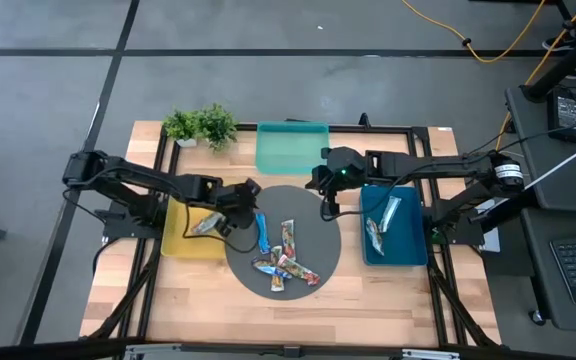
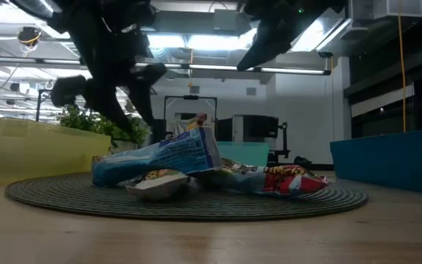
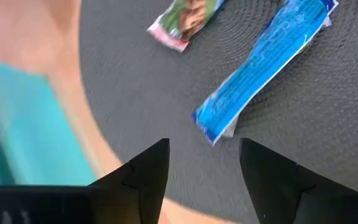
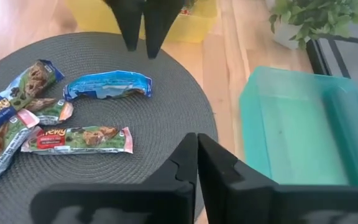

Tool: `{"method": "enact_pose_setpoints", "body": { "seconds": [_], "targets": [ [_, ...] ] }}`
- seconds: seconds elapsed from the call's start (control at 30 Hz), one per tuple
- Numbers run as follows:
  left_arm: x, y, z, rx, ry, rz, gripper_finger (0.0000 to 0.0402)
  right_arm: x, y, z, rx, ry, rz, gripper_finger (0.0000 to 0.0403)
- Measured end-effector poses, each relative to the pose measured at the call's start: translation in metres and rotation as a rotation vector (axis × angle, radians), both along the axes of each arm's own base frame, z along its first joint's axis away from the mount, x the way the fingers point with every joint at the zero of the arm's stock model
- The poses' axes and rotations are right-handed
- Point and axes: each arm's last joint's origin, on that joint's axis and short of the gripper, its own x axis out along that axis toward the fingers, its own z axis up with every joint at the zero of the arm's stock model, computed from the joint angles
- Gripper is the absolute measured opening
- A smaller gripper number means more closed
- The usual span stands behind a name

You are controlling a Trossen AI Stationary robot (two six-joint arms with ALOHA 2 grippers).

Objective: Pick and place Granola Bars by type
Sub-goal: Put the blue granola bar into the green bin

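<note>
Left gripper [image 3: 204, 163], jaws parted and empty, poised above the end of the blue granola bar [image 3: 263, 68] on the round grey mat [image 1: 323, 215], right gripper [image 4: 197, 155] closed and empty nearby; a misaligned descent could pinch only the slippery wrapper end.

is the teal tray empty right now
Yes, in the right wrist view the teal tray shows only its bare floor, with no granola bars in it.

Grey floor [image 1: 268, 80] crossed by dark lines around wooden table [image 1: 168, 300]. Yellow cable [image 1: 488, 45] beyond far right corner. Ceiling lights [image 2: 196, 40] behind.
</note>
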Motion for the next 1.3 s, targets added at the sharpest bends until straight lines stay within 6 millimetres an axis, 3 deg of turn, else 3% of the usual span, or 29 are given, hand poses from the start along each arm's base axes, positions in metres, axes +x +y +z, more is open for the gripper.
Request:
{"method": "enact_pose_setpoints", "body": {
  "seconds": [0.27, 0.8, 1.3],
  "targets": [
    [0.014, -0.004, -0.020, 0.002, 0.036, -0.141, 0.0201, 0.000, 0.000, 0.000, 0.010, 0.001, -0.008, 0.0009],
    [0.025, -0.006, -0.039, -0.020, 0.042, -0.156, 0.0196, -0.001, 0.000, -0.001, 0.011, 0.009, -0.006, 0.0027],
    [0.033, -0.007, -0.031, 0.020, -0.007, -0.080, 0.0142, -0.001, 0.000, -0.001, 0.009, 0.010, -0.002, 0.0028]
  ]
}}
